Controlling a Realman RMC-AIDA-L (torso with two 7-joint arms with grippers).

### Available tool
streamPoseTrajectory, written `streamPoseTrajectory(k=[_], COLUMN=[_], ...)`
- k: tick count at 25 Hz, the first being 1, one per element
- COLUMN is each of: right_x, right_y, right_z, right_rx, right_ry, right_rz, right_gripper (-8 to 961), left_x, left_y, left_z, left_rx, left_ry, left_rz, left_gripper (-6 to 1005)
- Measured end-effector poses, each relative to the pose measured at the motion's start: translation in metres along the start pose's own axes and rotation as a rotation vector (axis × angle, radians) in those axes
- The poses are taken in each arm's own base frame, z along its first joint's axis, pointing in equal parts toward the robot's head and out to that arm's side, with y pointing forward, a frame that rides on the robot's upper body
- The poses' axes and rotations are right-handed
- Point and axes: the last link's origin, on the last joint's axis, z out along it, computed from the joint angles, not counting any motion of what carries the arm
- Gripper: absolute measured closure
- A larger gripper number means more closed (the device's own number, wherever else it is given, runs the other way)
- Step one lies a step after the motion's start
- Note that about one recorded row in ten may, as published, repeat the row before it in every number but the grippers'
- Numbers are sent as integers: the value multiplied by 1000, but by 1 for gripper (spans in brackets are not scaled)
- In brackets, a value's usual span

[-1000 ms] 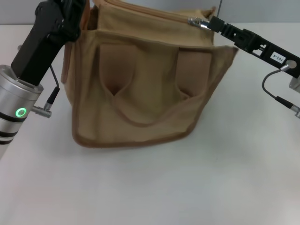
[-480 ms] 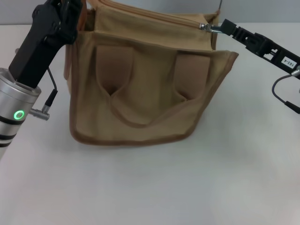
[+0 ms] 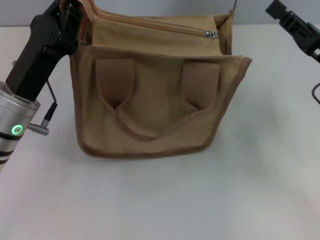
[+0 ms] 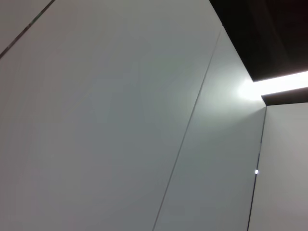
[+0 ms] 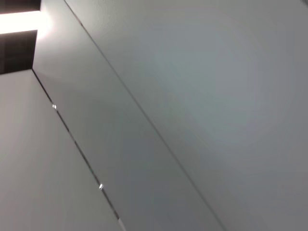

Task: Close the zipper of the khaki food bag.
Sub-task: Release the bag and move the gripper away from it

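The khaki food bag (image 3: 155,100) stands in the middle of the white table, its looped strap handle facing me. Along its top runs the zipper (image 3: 160,25), with the silver pull tab (image 3: 211,34) lying near the bag's right end. My left gripper (image 3: 72,12) is at the bag's top left corner, shut on the edge binding there. My right gripper (image 3: 276,8) hovers up at the right, well apart from the pull tab and touching nothing. Both wrist views show only pale wall panels and a strip of light.
The white table (image 3: 165,200) stretches in front of the bag and to its right. My left arm's silver forearm (image 3: 17,125) with a green light slants down the left side.
My right gripper drew the pull tab rightward along the zipper, then let it go and pulled away up and to the right. The bag shifted slightly. The left gripper kept its hold.
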Motion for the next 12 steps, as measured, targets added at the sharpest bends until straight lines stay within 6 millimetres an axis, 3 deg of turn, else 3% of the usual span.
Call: streamPoseTrajectory(k=[10, 11, 12], right_x=[5, 7, 9], right_y=[4, 7, 9], right_z=[-15, -19, -22], right_rx=[9, 0, -6], right_ry=[-9, -11, -15], right_rz=[-79, -115, -137], right_gripper=[746, 543, 510], left_x=[-5, -5, -5], left_y=[-3, -2, -2], left_z=[-17, -19, -19], left_rx=[33, 25, 25], left_ry=[-66, -75, -75], left_rz=[70, 96, 96], left_gripper=[921, 921, 896])
